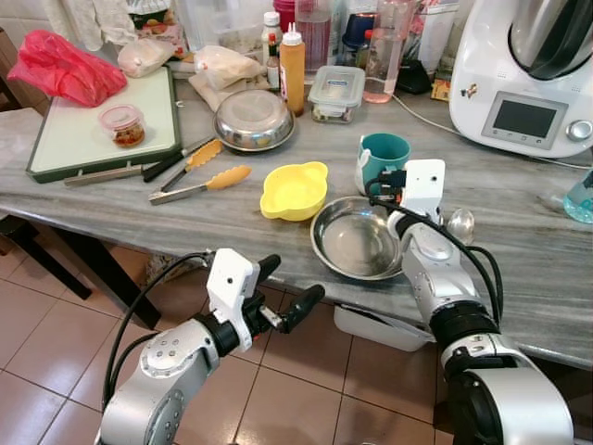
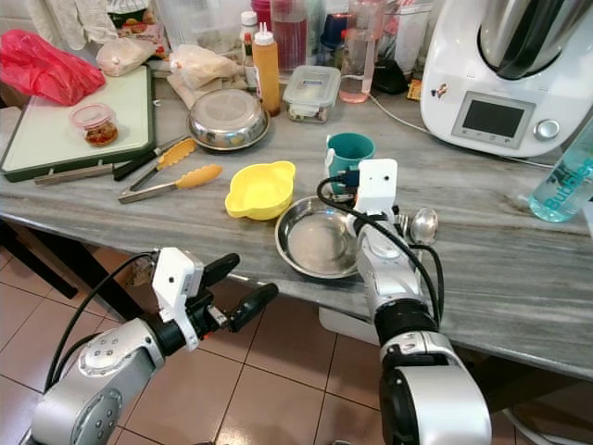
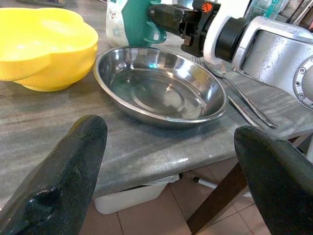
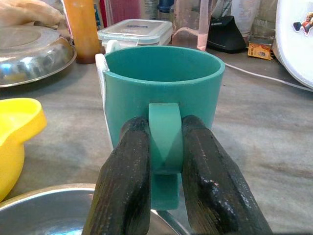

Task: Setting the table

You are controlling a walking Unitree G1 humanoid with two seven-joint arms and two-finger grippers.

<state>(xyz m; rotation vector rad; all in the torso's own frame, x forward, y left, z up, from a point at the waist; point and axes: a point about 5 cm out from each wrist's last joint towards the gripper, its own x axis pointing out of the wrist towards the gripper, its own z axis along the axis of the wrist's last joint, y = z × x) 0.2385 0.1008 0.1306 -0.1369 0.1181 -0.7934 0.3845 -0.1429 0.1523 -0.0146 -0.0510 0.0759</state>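
On the table, a steel dish is set at the near edge, with a bowl just to its left and a mug behind it. What appears to be a spoon is laid to the dish's right. The mug's handle is clasped by the right gripper. The left gripper is held before the table edge. Tongs are placed left of the bowl, a cutting board farther left.

Glossy steel dish, smooth yellow plastic bowl, veined matt stone table

Grey marble table, w/ teal mug, steel plate, yellow bowl, tongs
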